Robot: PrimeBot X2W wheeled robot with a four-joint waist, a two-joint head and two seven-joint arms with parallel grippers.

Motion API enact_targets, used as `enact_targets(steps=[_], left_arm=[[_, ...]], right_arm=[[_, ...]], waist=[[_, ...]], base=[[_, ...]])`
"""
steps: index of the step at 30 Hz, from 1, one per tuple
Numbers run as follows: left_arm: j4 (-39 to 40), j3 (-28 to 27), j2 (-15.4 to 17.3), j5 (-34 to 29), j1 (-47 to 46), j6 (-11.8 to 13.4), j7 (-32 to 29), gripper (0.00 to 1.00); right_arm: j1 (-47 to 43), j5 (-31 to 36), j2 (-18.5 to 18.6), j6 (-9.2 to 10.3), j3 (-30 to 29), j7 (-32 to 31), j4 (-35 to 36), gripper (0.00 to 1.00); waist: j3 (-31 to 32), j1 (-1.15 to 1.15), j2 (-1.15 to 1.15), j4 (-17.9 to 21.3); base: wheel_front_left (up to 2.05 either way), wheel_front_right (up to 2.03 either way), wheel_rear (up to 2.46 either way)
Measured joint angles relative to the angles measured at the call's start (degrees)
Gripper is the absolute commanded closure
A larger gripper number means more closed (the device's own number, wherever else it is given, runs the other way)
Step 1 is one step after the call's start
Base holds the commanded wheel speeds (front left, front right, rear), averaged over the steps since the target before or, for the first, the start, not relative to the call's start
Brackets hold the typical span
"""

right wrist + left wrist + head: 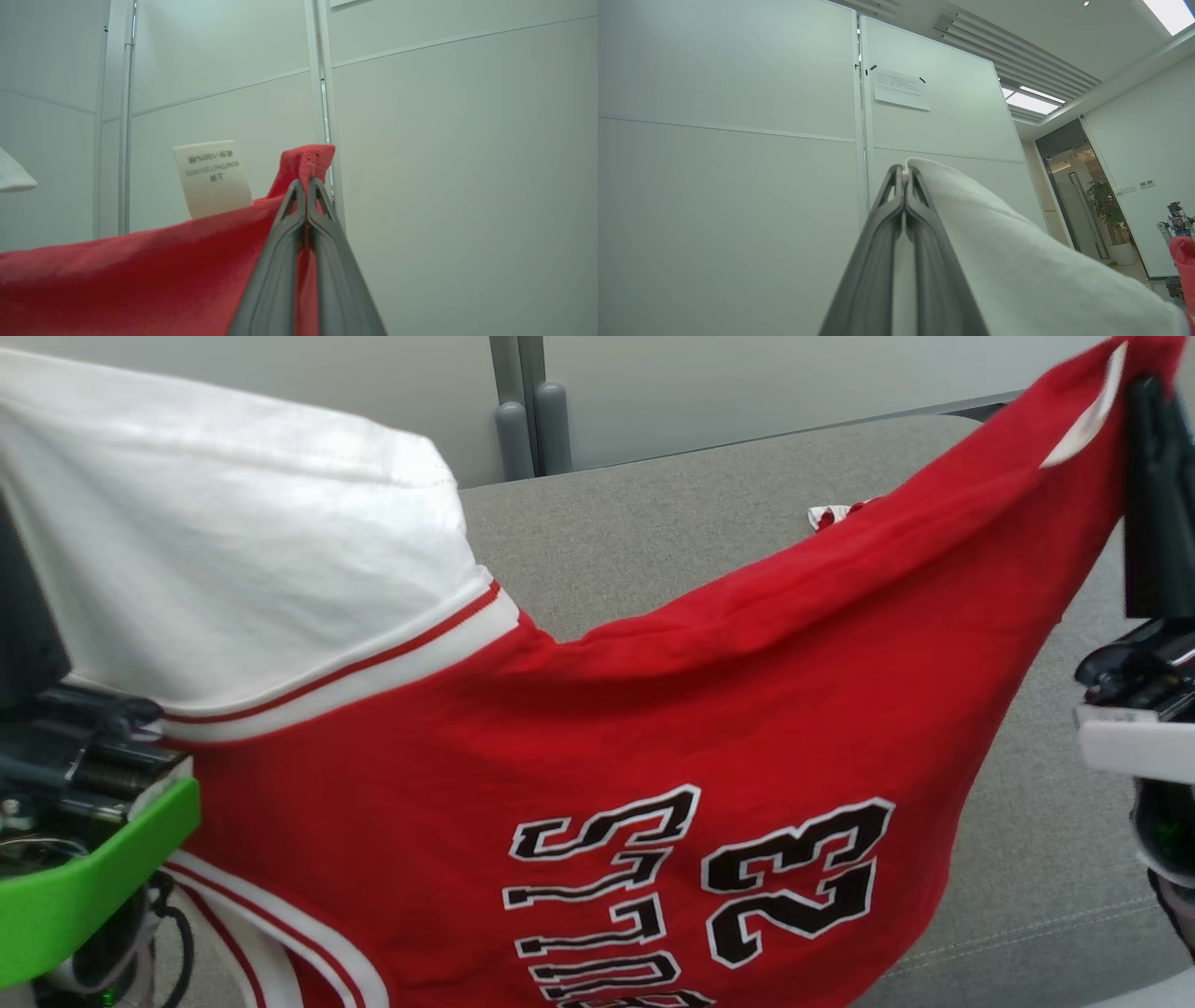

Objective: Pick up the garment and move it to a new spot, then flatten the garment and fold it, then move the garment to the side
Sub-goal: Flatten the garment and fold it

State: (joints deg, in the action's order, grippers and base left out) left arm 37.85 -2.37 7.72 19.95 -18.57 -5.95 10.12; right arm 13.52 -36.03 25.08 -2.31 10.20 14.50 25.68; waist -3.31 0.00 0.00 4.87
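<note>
The garment [597,747] is a red jersey with white sleeves and black lettering "23". It hangs in the air, stretched between both grippers above a grey cushioned surface [672,532]. My left gripper [903,175] is shut on the white sleeve edge [1017,261]. My right gripper [307,186] is shut on a red corner of the garment [140,275], beside a white care label [212,179]. In the head view the right gripper [1153,420] stands at the upper right, holding the raised red corner, and the white sleeve [224,532] is held up by the left gripper.
Pale partition panels [747,383] stand behind the grey surface. A small red-and-white scrap [834,513] lies on the surface further back. A doorway [1083,200] and a potted plant [1108,210] show far off in the left wrist view.
</note>
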Motion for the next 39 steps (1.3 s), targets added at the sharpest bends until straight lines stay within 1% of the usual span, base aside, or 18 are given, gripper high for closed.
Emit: enact_targets(steps=[3, 7, 8, 10, 12, 13, 16, 17, 20, 23, 28, 31, 32, 33, 34, 35, 36, 39], left_arm=[[-4.4, 1.2, -1.8, 2.2, 3.6, 0.4, -1.6, 1.0], [-10.5, 2.4, -2.6, 4.5, 6.1, 0.6, -3.3, 1.0], [-12.2, 2.6, -2.7, 4.8, 6.1, 0.7, -3.6, 1.0], [-15.6, 3.0, -2.5, 4.8, 6.1, 0.7, -4.2, 1.0], [-19.7, 4.1, -1.9, 4.8, 5.8, 0.5, -4.8, 1.0], [-21.9, 4.6, -1.5, 4.7, 5.1, 0.4, -5.5, 1.0], [-27.4, 6.1, -0.6, 4.0, 0.7, 0.3, -6.7, 1.0], [-30.6, 6.9, -0.7, 4.0, -3.6, 0.1, -7.1, 1.0], [-35.0, 7.4, -0.9, 3.3, -10.0, 0.1, -7.8, 1.0], [-39.3, 8.1, -1.4, 2.3, -15.1, 0.1, -7.8, 1.0], [-44.8, 8.2, -2.1, 0.8, -21.5, 0.2, -6.7, 1.0], [-47.5, 8.1, -3.1, 0.4, -25.4, 0.4, -5.2, 1.0], [-48.8, 8.1, -3.3, 0.2, -26.7, 0.4, -4.5, 1.0], [-50.2, 8.0, -3.5, 0.1, -27.6, 0.5, -4.0, 1.0], [-51.8, 8.0, -3.6, -0.1, -28.2, 0.8, -3.4, 1.0], [-53.3, 8.0, -3.6, -0.4, -28.4, 0.8, -3.3, 0.89], [-54.7, 8.0, -3.6, -0.6, -28.4, 0.9, -2.8, 0.69], [-58.3, 7.6, -3.6, -0.6, -28.5, 1.0, -1.4, 0.47]], right_arm=[[-3.5, -1.8, -1.0, 0.52, 2.3, -1.7, -2.7, 1.0], [-5.0, -3.2, -1.9, 0.31, 6.3, -4.0, -8.2, 1.0], [-4.9, -3.2, -1.9, 0.21, 7.2, -4.6, -9.9, 1.0], [-3.8, -3.2, -1.9, -0.59, 9.0, -6.2, -13.8, 1.0], [-0.8, -2.3, -1.8, -1.25, 10.9, -8.0, -18.3, 1.0], [1.3, -2.4, -2.1, -1.29, 11.4, -8.8, -20.2, 1.0], [8.9, -1.5, -2.5, -1.29, 12.3, -11.7, -25.8, 1.0], [13.7, -1.2, -3.3, -1.21, 12.4, -13.4, -29.2, 1.0], [19.8, 0.3, -3.8, -1.03, 12.7, -16.0, -34.1, 1.0], [24.5, 1.2, -4.7, -0.09, 12.9, -18.2, -38.8, 1.0], [30.9, 3.0, -7.2, -0.02, 15.3, -21.0, -45.0, 1.0], [34.3, 4.6, -8.2, 0.12, 16.4, -21.7, -48.3, 1.0], [35.4, 4.9, -8.7, 0.51, 16.4, -21.6, -49.4, 0.97], [36.3, 5.1, -9.2, 0.62, 16.5, -21.5, -50.7, 0.75], [36.9, 5.4, -9.7, 0.7, 16.7, -21.0, -52.0, 0.64], [37.3, 5.4, -10.2, 0.75, 16.8, -20.8, -53.2, 0.36], [37.6, 5.5, -10.7, 0.74, 17.2, -20.6, -54.4, 0.0], [38.0, 5.8, -11.8, 0.38, 17.7, -19.7, -57.2, 0.0]], waist=[[-0.8, 0.0, 0.0, -0.2], [-2.7, 0.0, 0.0, -0.7], [-3.3, 0.0, 0.0, -0.9], [-4.5, 0.0, 0.0, -1.1], [-5.9, 0.0, 0.0, -1.3], [-6.6, 0.0, 0.0, -1.5], [-8.8, 0.0, 0.0, -1.8], [-10.3, 0.0, 0.0, -2.2], [-12.6, 0.0, 0.0, -2.8], [-14.9, 0.0, 0.0, -3.6], [-18.8, 0.0, 0.0, -5.0], [-21.2, 0.0, 0.0, -5.7], [-22.0, 0.0, 0.0, -5.9], [-22.8, 0.01, 0.0, -6.2], [-23.5, 0.01, 0.0, -6.4], [-24.1, 0.01, 0.0, -6.6], [-24.6, 0.01, 0.0, -6.8], [-26.0, 0.01, 0.0, -7.4]], base=[[0.0, 0.0, 0.0], [0.0, 0.0, 0.0], [0.0, 0.0, 0.0], [0.0, 0.0, 0.0], [0.0, 0.0, 0.0], [0.0, 0.0, 0.0], [0.0, 0.0, 0.0], [0.0, 0.0, 0.0], [0.0, 0.0, 0.0], [0.0, 0.0, 0.0], [0.0, 0.0, 0.0], [0.0, 0.0, 0.0], [0.0, 0.0, 0.0], [0.0, 0.0, 0.0], [0.0, 0.0, 0.0], [0.0, 0.0, 0.0], [0.0, 0.0, 0.0], [0.0, 0.0, 0.0]])
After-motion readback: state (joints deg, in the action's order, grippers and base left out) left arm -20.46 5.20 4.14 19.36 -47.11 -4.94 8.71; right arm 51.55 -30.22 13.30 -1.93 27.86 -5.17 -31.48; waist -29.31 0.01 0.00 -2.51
